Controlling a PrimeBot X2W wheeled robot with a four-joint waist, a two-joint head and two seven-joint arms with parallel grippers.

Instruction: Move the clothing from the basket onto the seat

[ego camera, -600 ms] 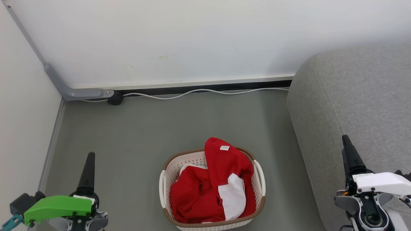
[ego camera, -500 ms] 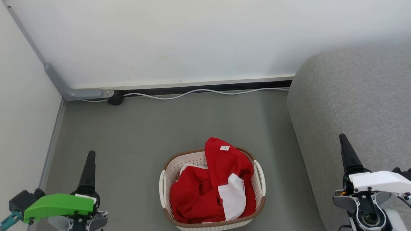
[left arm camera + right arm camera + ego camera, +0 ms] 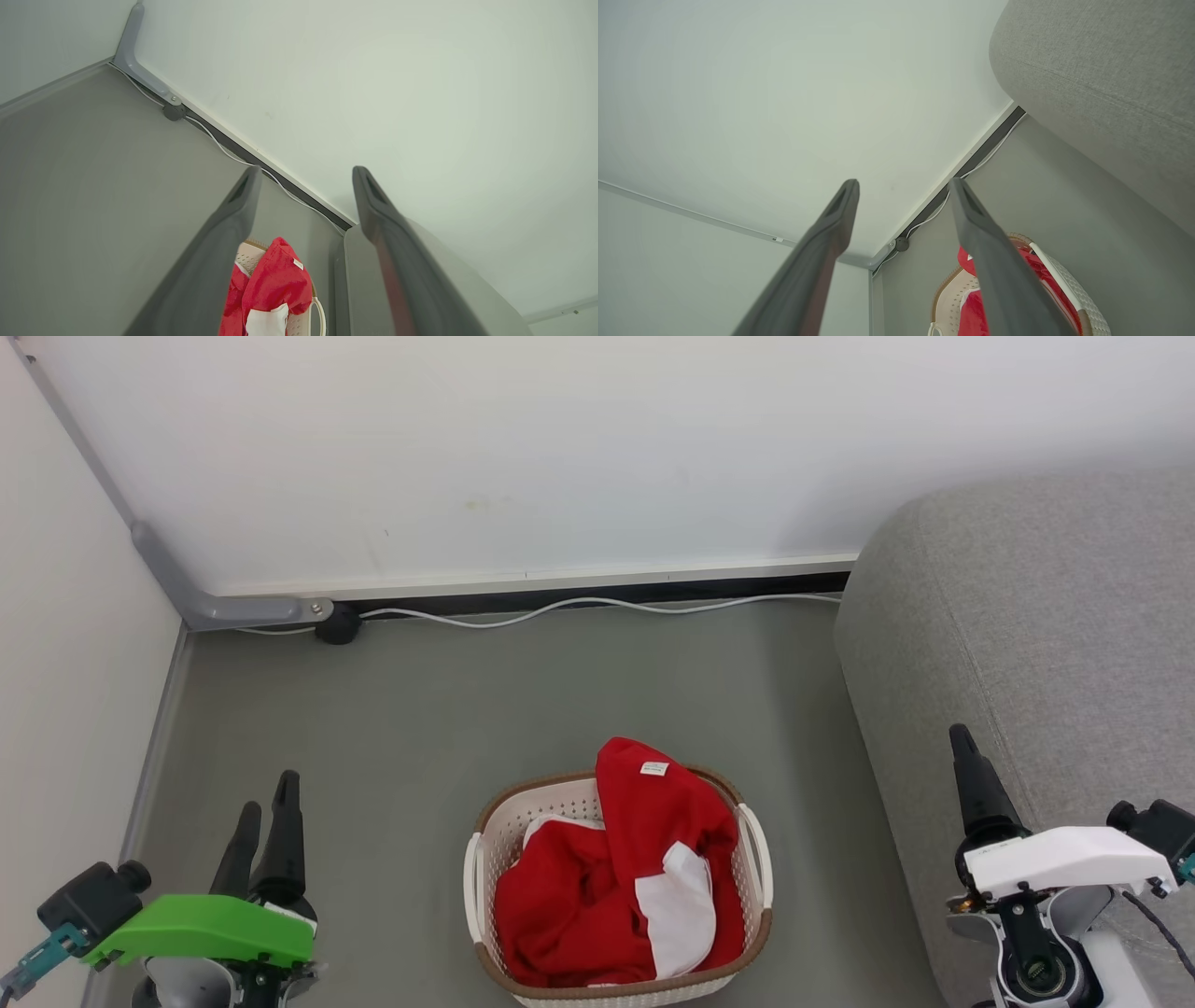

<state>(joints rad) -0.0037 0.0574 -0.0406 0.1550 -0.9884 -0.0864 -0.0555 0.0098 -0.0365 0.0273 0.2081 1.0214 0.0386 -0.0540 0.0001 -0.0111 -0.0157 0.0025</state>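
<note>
The basket [image 3: 537,807] stands open-topped on the grey floor [image 3: 467,700], nothing above it. The clothing [image 3: 607,887] heaps nearly to the rim, and one garment drapes over the far edge, covering that stretch of rim. The white side handles jut out left and right. Left of the basket the floor lies bare up to the left gripper [image 3: 269,793], whose fingers [image 3: 285,821] stand apart, with the side wall [image 3: 65,663] close on its outer side. To the right, only a narrow strip of floor separates the basket from the tall flank of the seat [image 3: 1027,635]. Its broad top is bare. Behind the basket the floor is open up to the back wall [image 3: 560,448], where a white cable [image 3: 579,602] and a dark plug [image 3: 336,625] lie along the skirting.
</note>
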